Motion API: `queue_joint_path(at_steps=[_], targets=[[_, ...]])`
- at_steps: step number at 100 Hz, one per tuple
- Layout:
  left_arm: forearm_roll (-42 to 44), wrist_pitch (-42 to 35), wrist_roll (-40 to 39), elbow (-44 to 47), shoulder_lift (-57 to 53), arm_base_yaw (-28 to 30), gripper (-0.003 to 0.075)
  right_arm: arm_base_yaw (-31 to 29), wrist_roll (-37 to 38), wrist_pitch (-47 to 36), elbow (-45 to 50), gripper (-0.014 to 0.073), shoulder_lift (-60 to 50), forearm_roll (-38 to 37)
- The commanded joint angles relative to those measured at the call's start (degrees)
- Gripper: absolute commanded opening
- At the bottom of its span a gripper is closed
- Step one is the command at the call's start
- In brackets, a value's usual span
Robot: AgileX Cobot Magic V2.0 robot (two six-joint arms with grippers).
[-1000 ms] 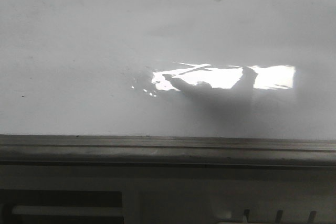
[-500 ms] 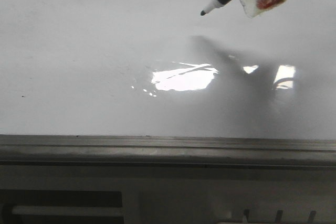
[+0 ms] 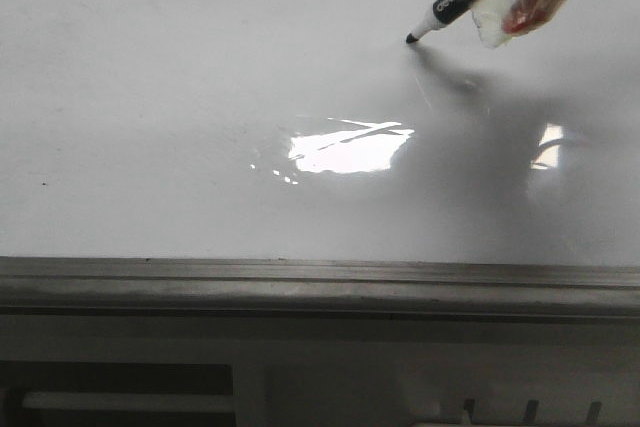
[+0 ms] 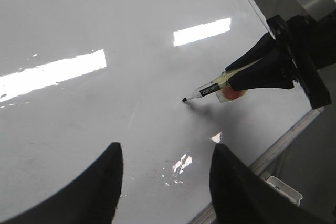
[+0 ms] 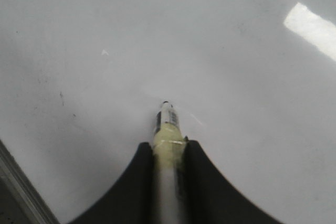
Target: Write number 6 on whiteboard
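Whiteboard (image 3: 180, 87) glossy, white, filling most of front view; grey frame edge (image 3: 320, 282) along near side. Bright glare patch (image 3: 345, 150) near board centre.

Right gripper (image 5: 167, 156) clamped on marker (image 3: 447, 9), black fingers (image 5: 137, 182) pressed to either side of taped barrel. Marker tilted, black tip down and touching board at upper right of front view, shadow meeting tip. Clear tape scrap with red blot (image 3: 522, 9) hanging just beside barrel.

Left gripper (image 4: 165, 182) hovering over board, jaws apart, nothing between them; marker well apart from it in left wrist view.

No 6 visible on board; only faint specks and thin scratches near tip. Ridged grey tray (image 3: 320, 387) below frame.
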Motion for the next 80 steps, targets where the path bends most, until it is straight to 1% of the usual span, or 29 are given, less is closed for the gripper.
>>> queue_joint_path(at_steps=[1,8,17,31,43,53,68,80], targets=[[-1.12,-3.65,-0.53,-1.59,0.25,0.19,0.0344,-0.39,0.87,-1.91,-1.59,-0.0042,1.01,-1.25],[-1.12,-3.65,-0.53,-1.59,0.25,0.19,0.0344,-0.28,1.43,-1.09,-1.59,-0.0043,1.72,-1.25],[-1.12,-3.65,-0.53,-1.59,0.25,0.19,0.0344,0.07,1.43,-0.97,-1.59,-0.0043,2.58,0.58],[-1.12,-3.65,-0.53,-1.59,0.25,0.19,0.0344,3.67,1.43,0.4,-1.59,-0.0043,2.72,1.75],[-1.12,-3.65,-0.53,-1.59,0.25,0.19,0.0344,7.33,1.43,6.14,-1.59,-0.0043,2.72,1.9],[-1.12,-3.65,-0.53,-1.59,0.25,0.19,0.0344,7.52,1.43,11.05,-1.59,-0.0043,2.72,3.35],[-1.12,-3.65,-0.53,-1.59,0.25,0.19,0.0344,7.52,1.43,17.39,-1.59,-0.0043,2.42,2.97],[-1.12,-3.65,-0.53,-1.59,0.25,0.19,0.0344,7.52,6.48,17.81,-1.84,-0.0043,1.56,-1.3]])
